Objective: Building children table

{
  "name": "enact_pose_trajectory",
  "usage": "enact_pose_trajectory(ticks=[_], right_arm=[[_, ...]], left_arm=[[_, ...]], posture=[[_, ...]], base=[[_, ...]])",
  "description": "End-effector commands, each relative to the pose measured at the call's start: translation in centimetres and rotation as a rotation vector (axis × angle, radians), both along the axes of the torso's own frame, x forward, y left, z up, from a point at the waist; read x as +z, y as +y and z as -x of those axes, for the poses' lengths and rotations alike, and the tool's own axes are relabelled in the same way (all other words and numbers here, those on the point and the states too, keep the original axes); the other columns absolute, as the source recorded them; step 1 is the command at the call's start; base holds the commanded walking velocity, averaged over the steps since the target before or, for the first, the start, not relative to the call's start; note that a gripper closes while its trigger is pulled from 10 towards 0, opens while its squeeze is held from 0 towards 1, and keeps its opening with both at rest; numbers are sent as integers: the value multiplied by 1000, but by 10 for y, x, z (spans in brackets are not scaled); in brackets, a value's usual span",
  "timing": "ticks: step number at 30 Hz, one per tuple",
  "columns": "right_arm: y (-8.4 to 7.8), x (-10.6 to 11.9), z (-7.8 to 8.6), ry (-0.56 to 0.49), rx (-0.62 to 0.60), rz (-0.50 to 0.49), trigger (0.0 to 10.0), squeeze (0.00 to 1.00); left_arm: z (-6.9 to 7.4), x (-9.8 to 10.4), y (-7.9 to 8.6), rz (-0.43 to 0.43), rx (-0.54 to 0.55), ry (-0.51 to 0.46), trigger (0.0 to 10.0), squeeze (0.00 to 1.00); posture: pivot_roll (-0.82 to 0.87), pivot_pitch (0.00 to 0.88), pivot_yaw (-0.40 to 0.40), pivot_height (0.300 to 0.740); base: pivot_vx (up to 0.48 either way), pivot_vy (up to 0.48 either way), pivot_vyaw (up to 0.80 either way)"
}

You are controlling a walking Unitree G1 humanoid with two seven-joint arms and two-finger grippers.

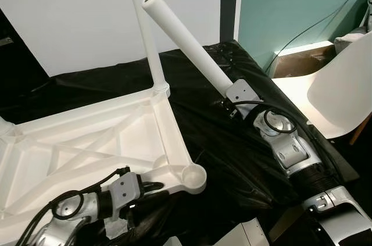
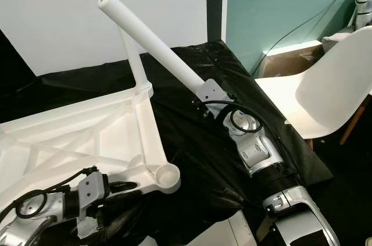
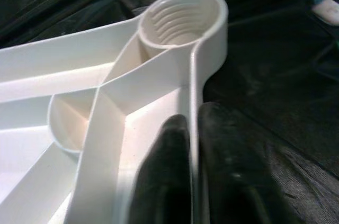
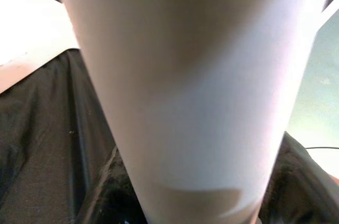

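The white plastic table top [image 1: 87,141] lies upside down on a black sheet [image 1: 221,147]. One white leg [image 1: 145,31] stands screwed into its far corner. The near corner has an empty threaded socket [image 3: 180,17]. My left gripper [image 3: 195,181] is shut on the table top's rim just short of that socket, one finger inside the rim and one outside. My right gripper [image 1: 228,96] is shut on the lower end of a second white leg [image 1: 192,42], which tilts up and to the left above the sheet. That leg hides its fingertips.
A white chair [image 1: 343,89] stands close on the right, beside the sheet's edge. A white board [image 1: 75,19] leans behind the table top, and a brown box [image 1: 302,63] and a cable sit against the teal wall.
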State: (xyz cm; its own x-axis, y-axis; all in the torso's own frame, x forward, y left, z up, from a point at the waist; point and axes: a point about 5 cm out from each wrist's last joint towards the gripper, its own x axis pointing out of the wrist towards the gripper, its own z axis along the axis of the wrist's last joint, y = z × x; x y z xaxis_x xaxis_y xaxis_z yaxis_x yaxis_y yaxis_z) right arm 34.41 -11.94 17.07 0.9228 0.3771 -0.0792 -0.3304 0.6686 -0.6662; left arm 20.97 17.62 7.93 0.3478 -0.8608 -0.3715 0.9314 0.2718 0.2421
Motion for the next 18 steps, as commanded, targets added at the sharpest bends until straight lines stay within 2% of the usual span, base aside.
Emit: enact_pose_trajectory(ticks=[1, 3, 4, 6, 8, 9, 10, 11, 12, 14, 15, 16, 18], right_arm=[[2, 7, -1, -21, 8, -10, 10000, 0], [5, 8, 0, -27, 14, -17, 10000, 0], [5, 8, 0, -27, 14, -17, 10000, 0], [10, 10, 1, -34, 22, -32, 10000, 0], [12, 10, 1, -36, 24, -38, 10000, 0], [14, 11, 2, -39, 31, -46, 10000, 0], [18, 12, 4, -42, 43, -59, 10000, 0], [20, 13, 6, -44, 50, -67, 10000, 0], [23, 13, 8, -45, 58, -82, 10000, 0], [23, 13, 8, -45, 58, -82, 10000, 0], [25, 12, 11, -44, 64, -97, 10000, 0], [25, 12, 11, -44, 64, -97, 10000, 0], [30, 7, 16, -29, 82, -117, 10000, 0]], left_arm=[[-4, -18, 2, -31, 206, -16, 0, 0], [-12, -22, -11, -27, 174, -38, 0, 0], [-12, -22, -11, -27, 174, -38, 0, 0], [-22, -25, -25, -32, 134, -61, 0, 0], [-24, -25, -30, -36, 119, -66, 0, 0], [-27, -26, -34, -46, 106, -71, 353, 0], [-29, -26, -37, -49, 96, -71, 2431, 0], [-30, -26, -38, -51, 92, -71, 2431, 0], [-32, -26, -38, -50, 91, -76, 4667, 0], [-32, -26, -38, -50, 91, -76, 4667, 0], [-32, -26, -38, -38, 94, -79, 10000, 0], [-32, -26, -38, -38, 94, -79, 10000, 0], [-29, -23, -42, 47, 95, -85, 10000, 0]], posture=[[-84, 0, 88, 740], [-83, 0, 92, 740], [-83, 0, 92, 740], [-88, 0, 96, 740], [-88, 0, 96, 740], [-93, 0, 100, 740], [-97, 0, 103, 740], [-98, 0, 104, 740], [-103, 0, 108, 740], [-103, 0, 108, 740], [-105, 0, 111, 740], [-105, 0, 111, 740], [-103, 0, 113, 740]], base=[[0, 0, 0], [0, 0, 0], [0, 0, 0], [0, 0, 0], [0, 0, 0], [0, 0, 0], [0, 0, 0], [0, 0, 0], [0, 0, 0], [0, 0, 0], [0, 0, 0], [0, 0, 0], [0, 0, 0]])
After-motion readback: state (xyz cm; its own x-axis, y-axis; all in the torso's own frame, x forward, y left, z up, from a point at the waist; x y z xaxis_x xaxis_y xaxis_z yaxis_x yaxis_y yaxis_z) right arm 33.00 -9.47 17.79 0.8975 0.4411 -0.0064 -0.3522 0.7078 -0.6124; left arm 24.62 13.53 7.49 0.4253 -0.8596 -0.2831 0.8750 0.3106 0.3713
